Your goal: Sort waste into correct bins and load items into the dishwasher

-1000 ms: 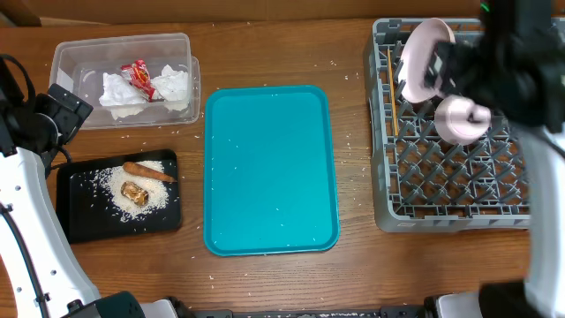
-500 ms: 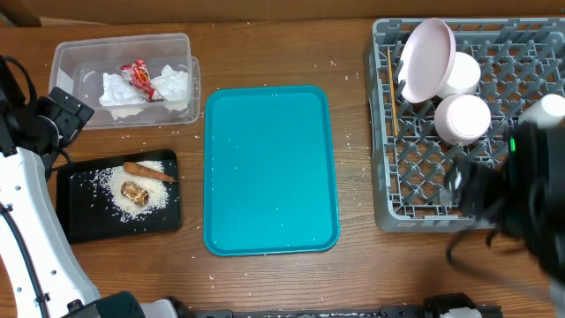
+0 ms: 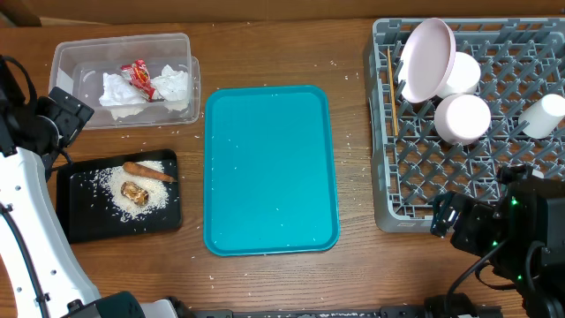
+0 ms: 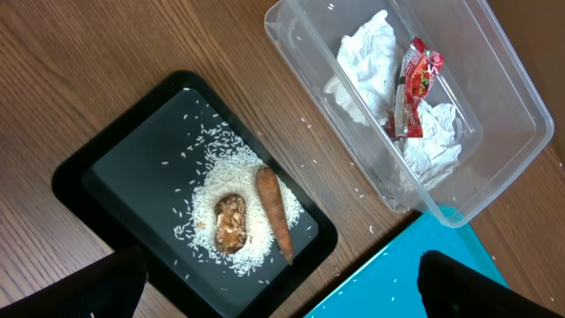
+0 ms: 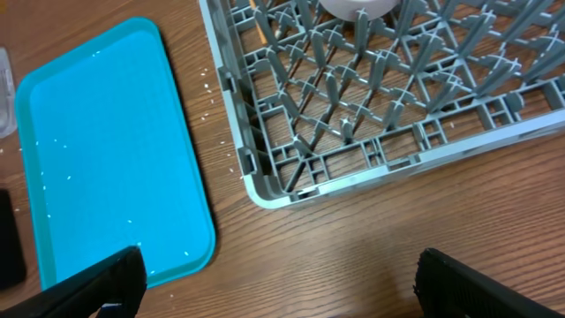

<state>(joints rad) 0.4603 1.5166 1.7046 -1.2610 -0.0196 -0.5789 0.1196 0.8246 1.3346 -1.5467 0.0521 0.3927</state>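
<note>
The left gripper (image 4: 282,274) hovered by the table's left edge with its jaws spread wide and nothing between them, looking down on both bins. At the far left corner the clear plastic tub (image 3: 62,62) held the crumpled napkins (image 3: 119,88) with the red-and-silver wrapper (image 3: 139,75) lying across them. Just in front of it, near the left edge, the black tray (image 3: 79,221) carried a heap of rice (image 3: 115,181), the brown-orange food stick (image 3: 146,170) and the brown lump (image 3: 134,191).

The teal tray (image 3: 269,168) lay mid-table, bare but for a few stray grains.

Along the right edge stood the grey dish rack (image 3: 441,177). A thin wooden stick (image 3: 389,88) lay along its left side, a large plate (image 3: 425,57) stood on edge, a second white dish (image 3: 466,71) was tucked behind it, a white bowl (image 3: 463,117) sat in front, and a small white cup (image 3: 543,115) lay further right.

The right gripper (image 5: 278,265) hung over the table's front right corner, just off the rack, its jaws equally wide and empty.

By the look of it, the sorting and loading were done — the step in hand seemed to be the arms standing clear. The next move probably called for little more than parking both arms, since the loose grains looked too fine for these fingers to pick up.
</note>
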